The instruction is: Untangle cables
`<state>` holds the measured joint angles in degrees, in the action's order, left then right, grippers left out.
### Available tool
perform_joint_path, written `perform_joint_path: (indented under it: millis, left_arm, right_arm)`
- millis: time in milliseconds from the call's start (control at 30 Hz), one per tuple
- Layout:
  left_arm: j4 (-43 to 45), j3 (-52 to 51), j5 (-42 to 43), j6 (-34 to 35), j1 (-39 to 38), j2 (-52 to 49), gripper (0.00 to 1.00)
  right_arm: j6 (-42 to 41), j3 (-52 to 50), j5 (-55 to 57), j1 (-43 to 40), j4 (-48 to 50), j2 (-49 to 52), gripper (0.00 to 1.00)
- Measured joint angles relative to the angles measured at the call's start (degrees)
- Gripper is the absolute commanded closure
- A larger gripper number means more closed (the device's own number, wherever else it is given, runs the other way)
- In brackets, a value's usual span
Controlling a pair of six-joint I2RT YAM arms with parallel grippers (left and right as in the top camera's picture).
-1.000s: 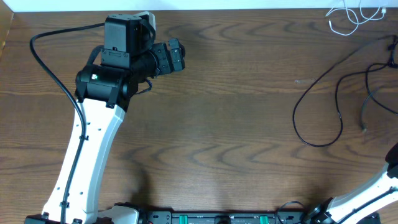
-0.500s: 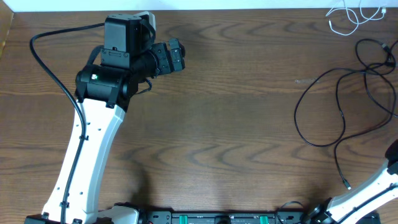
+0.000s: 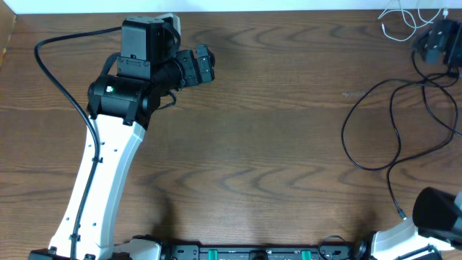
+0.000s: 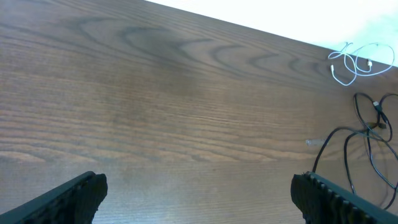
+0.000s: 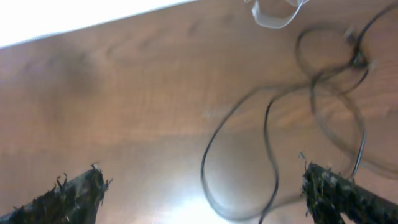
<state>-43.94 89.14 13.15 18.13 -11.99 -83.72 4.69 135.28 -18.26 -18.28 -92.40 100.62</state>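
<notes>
The black cable (image 3: 343, 133) lies in loose loops on the right side of the wooden table (image 3: 274, 144). Its plug end (image 3: 401, 214) rests near the front edge. The white cable (image 3: 399, 22) sits bunched at the far right corner, apart from the black one. Both show in the left wrist view, black cable (image 4: 317, 158) and white cable (image 4: 357, 62). My left gripper (image 3: 204, 65) hovers at the far left, open (image 4: 199, 183), nothing between its fingers. My right gripper (image 5: 202, 177) is open and empty, looking over the black cable (image 5: 205, 165) toward the white cable (image 5: 273, 18).
The left arm's white link (image 3: 97, 180) crosses the left of the table. Part of the right arm (image 3: 440, 209) looms dark at the front right corner. A dark blocky shape (image 3: 437, 40) shows over the black cable's far end; it is my right gripper.
The black cable's loose end has dropped from mid-right toward the front edge and its loops have spread. The right arm has risen and swung in over the black cable's far end. The left arm has not moved.
</notes>
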Motion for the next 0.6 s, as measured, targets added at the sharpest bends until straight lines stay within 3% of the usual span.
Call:
perform_joint_path:
  millis: [133, 600]
  left_arm:
    - [-0.02, 0.00, 0.00, 0.00, 0.00, 0.00, 0.01]
    - [0.00, 0.00, 0.00, 0.00, 0.00, 0.00, 0.01]
  right_arm:
    - [1.18, -0.04, 0.02, 2.86, -4.66, -3.96, 0.01]
    - [0.74, 0.02, 0.02, 6.10, -4.68, -19.39, 0.01]
